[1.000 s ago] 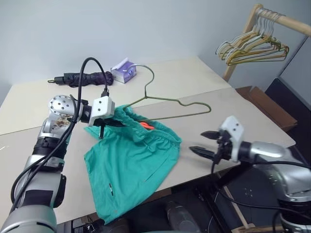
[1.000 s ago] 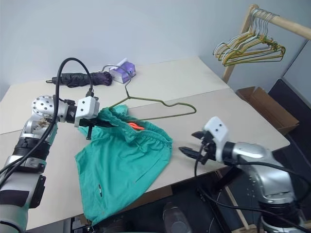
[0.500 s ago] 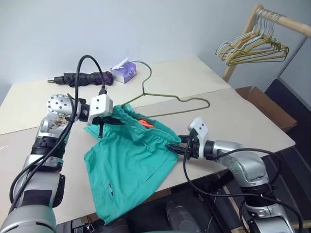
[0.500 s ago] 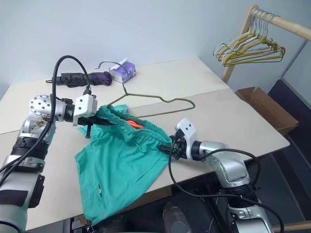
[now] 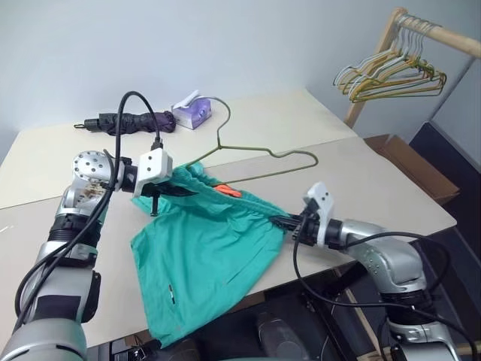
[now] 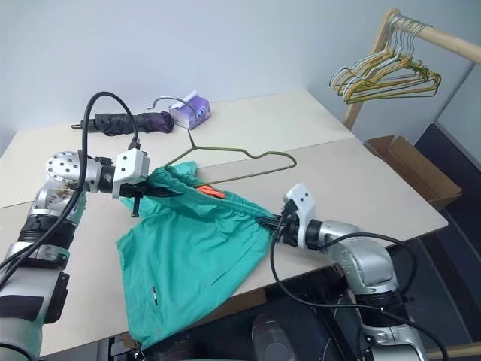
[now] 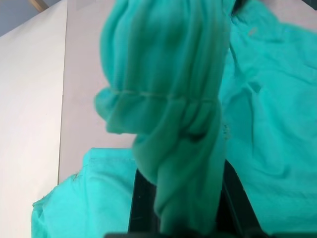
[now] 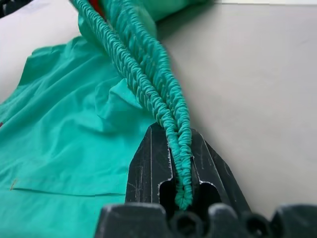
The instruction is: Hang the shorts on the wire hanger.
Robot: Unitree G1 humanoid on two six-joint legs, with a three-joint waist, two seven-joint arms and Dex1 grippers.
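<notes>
The teal shorts [image 5: 203,252] lie on the table [image 5: 361,180], one leg hanging over its front edge. The gathered waistband is stretched between my two grippers, with the orange tag [image 5: 230,191] showing on it. My left gripper [image 5: 177,189] is shut on the waistband's left end; bunched fabric [image 7: 173,114] fills the space between its fingers [image 7: 142,203]. At the right end, my right gripper [image 5: 280,220] is shut on the elastic band [image 8: 171,119], held between its fingers [image 8: 148,171]. The olive wire hanger [image 5: 248,149] is raised off the table, one end running into the waistband, hook pointing away.
A folded dark umbrella [image 5: 128,120] and a purple tissue box [image 5: 192,113] sit at the back of the table. To the right, a wooden rail [image 5: 440,30] carries a bunch of pale hangers [image 5: 391,75]. A cardboard box [image 5: 409,162] stands on the floor beyond the table's right edge.
My right gripper came in from the right, open, reached the right end of the waistband and shut on it. The band is now pulled straighter. The left gripper stayed put.
</notes>
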